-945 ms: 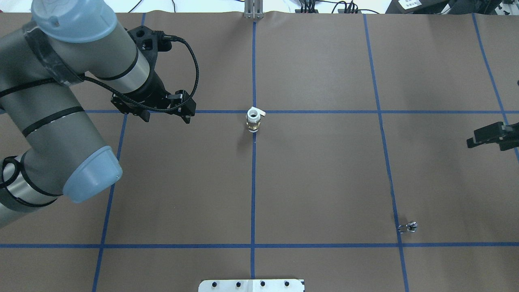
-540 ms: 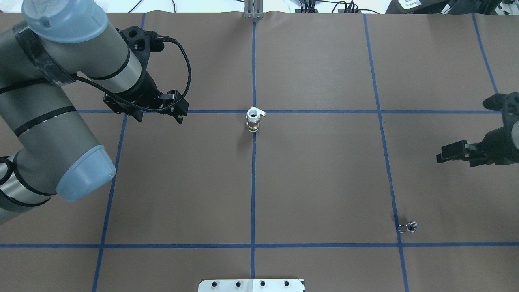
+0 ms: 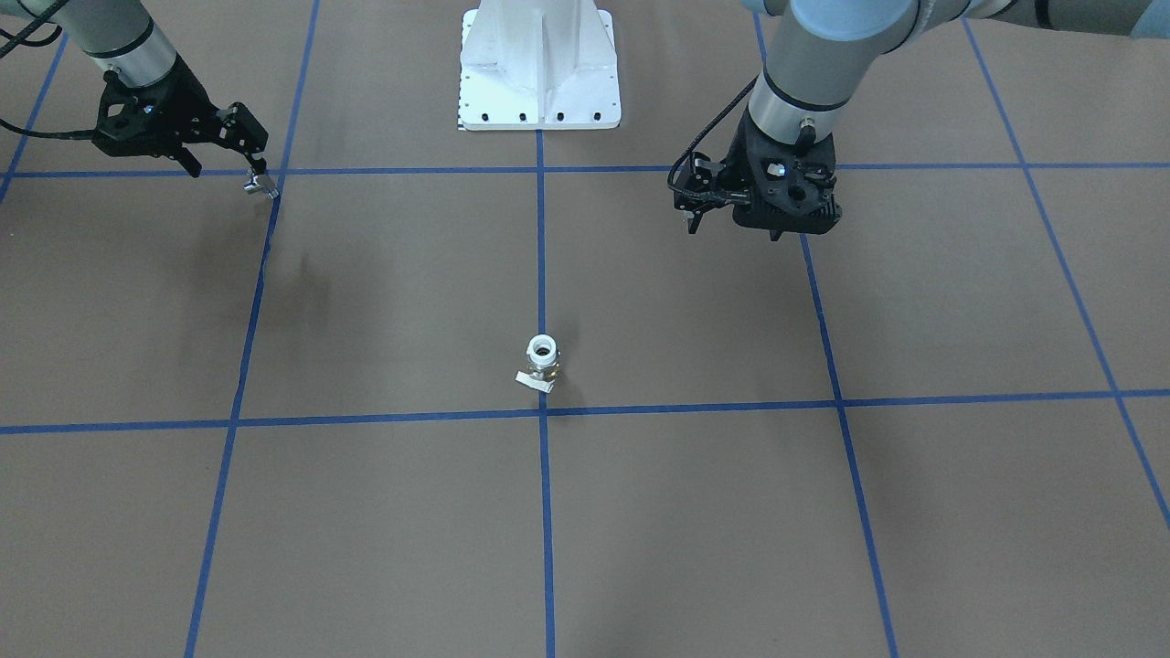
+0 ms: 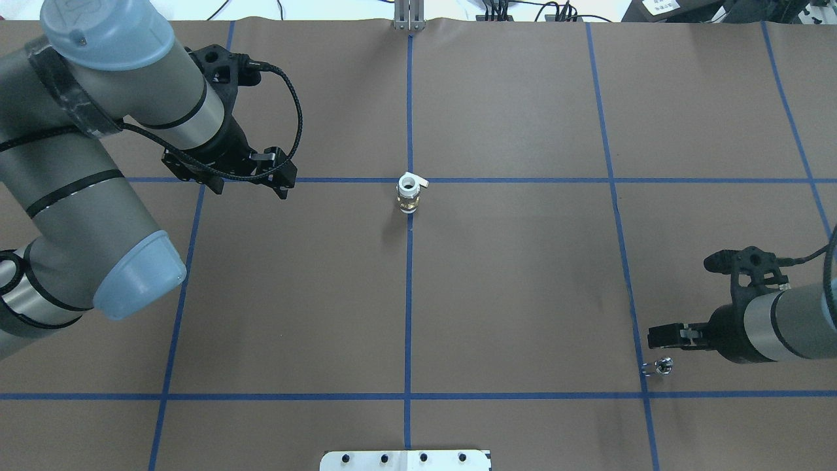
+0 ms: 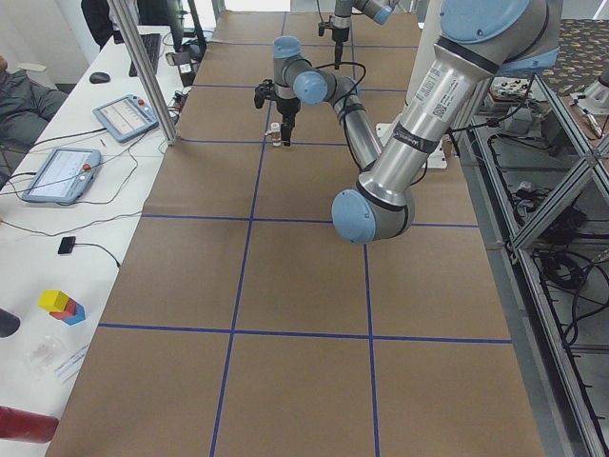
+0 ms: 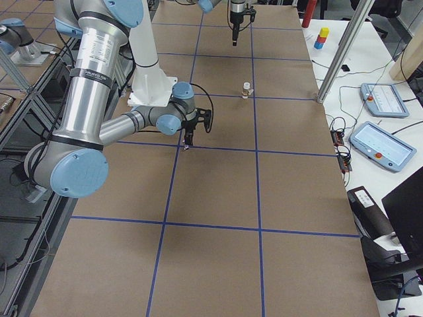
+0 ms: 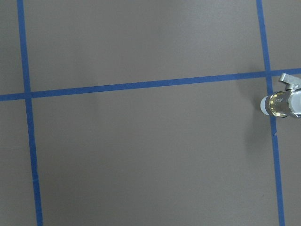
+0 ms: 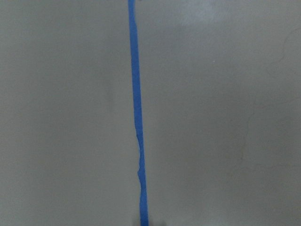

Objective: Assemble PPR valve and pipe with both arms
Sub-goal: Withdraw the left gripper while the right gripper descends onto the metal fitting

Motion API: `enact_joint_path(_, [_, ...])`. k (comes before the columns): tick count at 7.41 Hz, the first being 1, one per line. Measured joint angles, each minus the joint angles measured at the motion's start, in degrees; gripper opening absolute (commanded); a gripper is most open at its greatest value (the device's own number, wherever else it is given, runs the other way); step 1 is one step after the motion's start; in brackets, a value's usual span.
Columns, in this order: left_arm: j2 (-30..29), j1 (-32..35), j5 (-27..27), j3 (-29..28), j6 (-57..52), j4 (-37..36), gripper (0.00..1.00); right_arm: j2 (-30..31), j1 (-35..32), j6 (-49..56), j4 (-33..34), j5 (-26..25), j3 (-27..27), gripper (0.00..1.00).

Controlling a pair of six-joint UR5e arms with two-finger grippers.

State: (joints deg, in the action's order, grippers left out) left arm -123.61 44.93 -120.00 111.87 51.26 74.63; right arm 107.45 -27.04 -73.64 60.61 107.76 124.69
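The PPR valve (image 4: 409, 193), white with a brass body and a white handle, stands upright on the centre tape line; it also shows in the front view (image 3: 541, 361) and at the right edge of the left wrist view (image 7: 282, 103). The pipe piece (image 4: 659, 367), small and shiny, lies at the near right, seen in the front view (image 3: 261, 187) too. My left gripper (image 4: 281, 176) hovers open and empty, well left of the valve. My right gripper (image 4: 652, 338) looks open and hangs just above and beside the pipe piece, apart from it.
Brown paper with a blue tape grid (image 4: 409, 294) covers the table. The robot's white base plate (image 4: 405, 460) is at the near edge. A metal post (image 4: 409, 16) stands at the far edge. Operator tablets (image 5: 57, 171) lie on a side desk.
My right arm has swung in from the right edge toward the near side, ending over the pipe piece. My left gripper has drawn back a little to the left, away from the valve.
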Motion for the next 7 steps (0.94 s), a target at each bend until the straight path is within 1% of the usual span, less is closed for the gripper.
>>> enact_joint_path(1, [0.1,0.0,0.0,0.0,-0.1,0.0,0.99,0.2,2.0,-0.9,0.0,-1.2,-0.2,0.95])
enact_joint_path(3, [0.7,0.2,0.0,0.1,-0.1,0.0,0.99,-0.3,3.8,-3.3,0.0,-2.5,-1.3,0.94])
enact_joint_path(6, [1.0,0.5,-0.1,0.5,-0.2,0.0,0.99,-2.1,5.2,-6.7,-0.1,-2.9,-3.2,0.81])
enact_joint_path(7, [1.0,0.6,-0.1,0.5,-0.2,0.0,0.99,-2.2,5.3,-6.9,-0.1,-3.0,-3.8,0.61])
